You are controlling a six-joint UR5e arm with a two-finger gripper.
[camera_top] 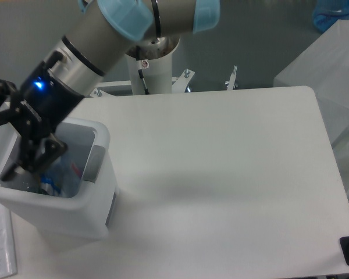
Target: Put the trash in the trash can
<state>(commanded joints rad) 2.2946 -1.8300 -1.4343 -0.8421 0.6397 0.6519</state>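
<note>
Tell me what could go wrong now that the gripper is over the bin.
The gripper hovers over the bin, so dipping as it moves away might catch the rim and tip or drag it. The bottle lies partly under the fingers and may snag and come back out if they dip into the bin.

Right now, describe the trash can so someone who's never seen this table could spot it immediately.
Look at the white table, then its near left corner. The trash can is the white boxy bin with rounded corners standing there, the gripper hovering over its open top. Nothing else on the table is a tall open box.
</note>
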